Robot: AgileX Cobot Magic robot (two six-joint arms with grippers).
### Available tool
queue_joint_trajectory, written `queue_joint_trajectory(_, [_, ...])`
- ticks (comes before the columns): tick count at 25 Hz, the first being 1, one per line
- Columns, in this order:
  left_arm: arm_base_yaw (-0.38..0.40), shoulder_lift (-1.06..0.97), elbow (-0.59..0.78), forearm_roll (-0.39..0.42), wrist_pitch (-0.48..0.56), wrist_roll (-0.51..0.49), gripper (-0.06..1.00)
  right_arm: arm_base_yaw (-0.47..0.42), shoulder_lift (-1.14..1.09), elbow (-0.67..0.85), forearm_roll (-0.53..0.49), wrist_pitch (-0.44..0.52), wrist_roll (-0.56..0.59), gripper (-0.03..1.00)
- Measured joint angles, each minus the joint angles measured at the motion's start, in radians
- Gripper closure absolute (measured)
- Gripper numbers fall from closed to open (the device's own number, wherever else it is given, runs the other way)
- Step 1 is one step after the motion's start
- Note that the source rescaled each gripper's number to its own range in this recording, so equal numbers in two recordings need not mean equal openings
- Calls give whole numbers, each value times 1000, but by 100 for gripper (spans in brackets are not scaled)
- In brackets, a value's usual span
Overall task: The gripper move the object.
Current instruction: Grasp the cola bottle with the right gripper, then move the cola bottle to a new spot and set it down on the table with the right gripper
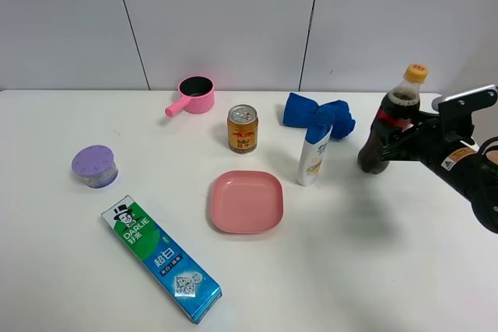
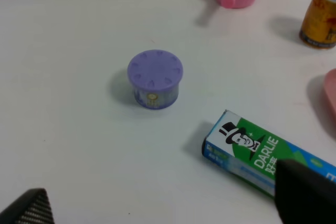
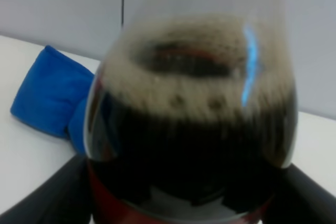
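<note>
- Right gripper [image 1: 398, 136] is clamped on the cola bottle [image 1: 375, 145], jaws pinching it around the red label. In the right wrist view the dark cola and foam fill nearly the whole shot, with a black finger on each side.
- The bottle is on the far right of the table [image 1: 389, 270], just right of the white-blue squeeze bottle [image 1: 314, 153] and near the blue cloth [image 1: 299, 109]. It's leaning, yellow cap tipped toward the arm and base kicked out toward the squeeze bottle. Can't tell whether the base is touching the tabletop or just off it.
- Left gripper [image 2: 163, 211] is spread wide with nothing in it. It hangs over the other side of the table by the purple lidded tub [image 2: 155, 80] and the Darlie toothpaste box [image 2: 262, 153], not involved.
- My read: the grab is done, so this is the start of the carry. The move itself hasn't really happened, since the bottle sits at the table's right edge area.
- Next move needs a clean lift straight up first. It's tall, top-heavy and tilted, and the liquid is foamy, so any jerk could make it swing in the jaws.
- If it heads toward the middle, say the pink plate [image 1: 246, 201], it has to clear the squeeze bottle, which is right in the way and looks easy to knock over. The gold-red can [image 1: 242, 128] is farther off.
- Then set it down upright before letting go.
</note>
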Motion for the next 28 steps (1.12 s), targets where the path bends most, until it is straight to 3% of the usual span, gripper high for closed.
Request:
queue_joint_trajectory(11, [0, 0, 0, 0, 0, 0, -6, 1, -13, 1, 26, -5, 10, 96])
queue_joint_trajectory(16, [0, 0, 0, 0, 0, 0, -6, 4, -167, 6, 26, 50, 71, 97])
queue_joint_trajectory(22, [0, 0, 0, 0, 0, 0, -6, 4, -451, 7, -54, 350, 141, 97])
queue_joint_trajectory(28, [0, 0, 0, 0, 0, 0, -6, 6, -645, -73, -204, 559, 394, 97])
